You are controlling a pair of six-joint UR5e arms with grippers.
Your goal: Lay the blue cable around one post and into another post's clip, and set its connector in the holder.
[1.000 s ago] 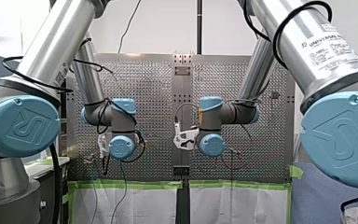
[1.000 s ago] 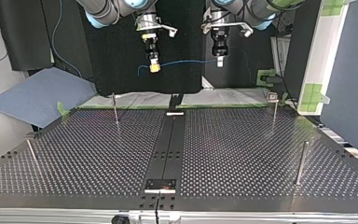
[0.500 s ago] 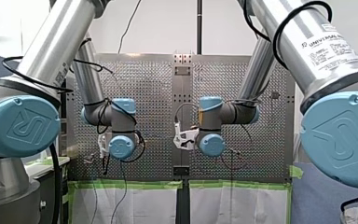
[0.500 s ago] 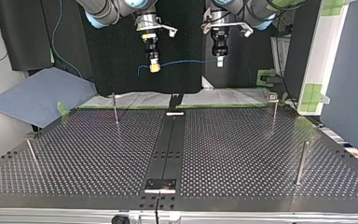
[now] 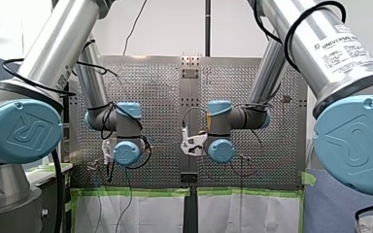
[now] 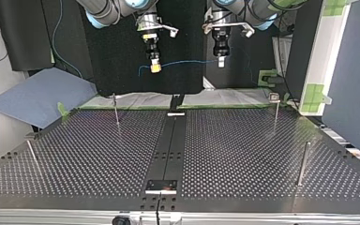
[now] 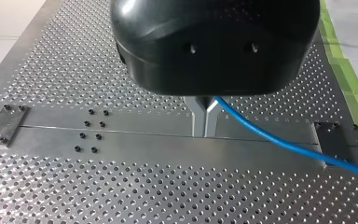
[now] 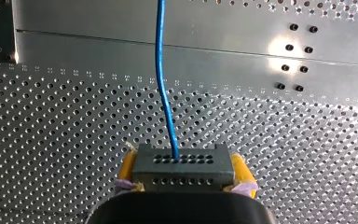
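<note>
Blue cable running level between 2 pincers above worktop; right pincer pointing down, clamping connector between yellow pads; left pincer pointing down, pinching cable.

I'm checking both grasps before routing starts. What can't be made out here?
- Left wrist view: where my left tool pinches the thin blue cable; its black housing covers that.
- Front view: cable and dark grey connector block; blue-capped wrist joints hide them.
- Top view: the clip atop the slim metal post; its opening too small.
</note>
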